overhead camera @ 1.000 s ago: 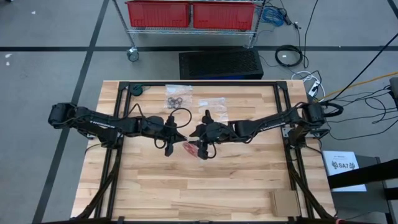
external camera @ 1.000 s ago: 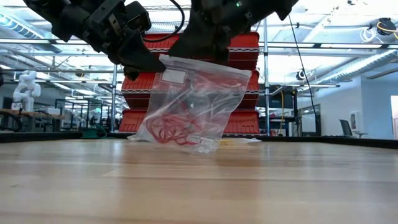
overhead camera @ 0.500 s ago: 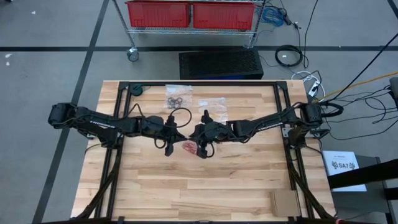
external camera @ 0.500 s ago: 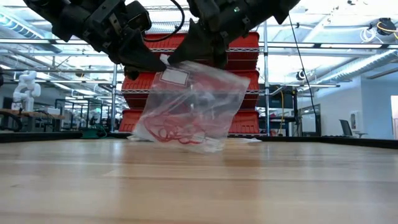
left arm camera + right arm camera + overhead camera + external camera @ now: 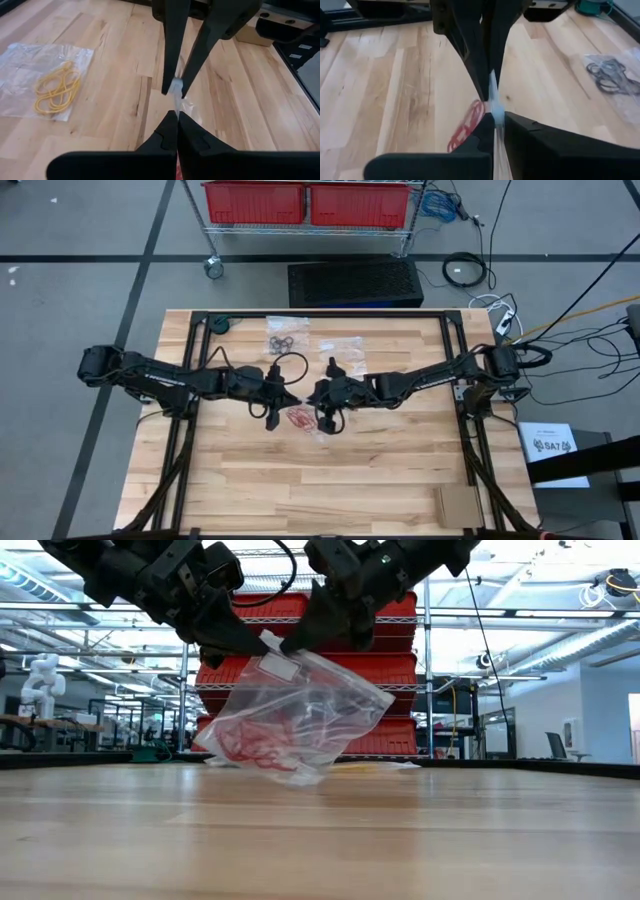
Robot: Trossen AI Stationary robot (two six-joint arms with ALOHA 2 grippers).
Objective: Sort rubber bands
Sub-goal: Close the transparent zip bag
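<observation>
A clear plastic bag (image 5: 305,715) with red rubber bands (image 5: 245,745) in its lower part hangs between my two grippers over the middle of the table. My left gripper (image 5: 262,641) and my right gripper (image 5: 292,644) are both shut on the bag's top edge, tip to tip. The high view shows the bag (image 5: 297,418) just nearer than the two grippers. Its lowest corner (image 5: 300,778) is at or just above the table top; I cannot tell which. My left gripper pinches the bag's top edge (image 5: 176,106) between its two fingertips, slanting down from the table's left. The bag hangs below, tilted. My right gripper pinches the same top edge (image 5: 493,107) right beside the left one, slanting down from the table's right side.
Two more clear bags lie flat at the table's far side, one with black bands (image 5: 287,335) and one with yellowish bands (image 5: 340,345). A teal thing (image 5: 222,326) sits at the far left corner, and a cardboard piece (image 5: 455,505) lies at the near right.
My right gripper has shut on the bag's top edge next to the left gripper. The bag, which hung straight from the left gripper, has tipped: its right side has dropped and its lower part with the red bands has swung toward the table's left.
</observation>
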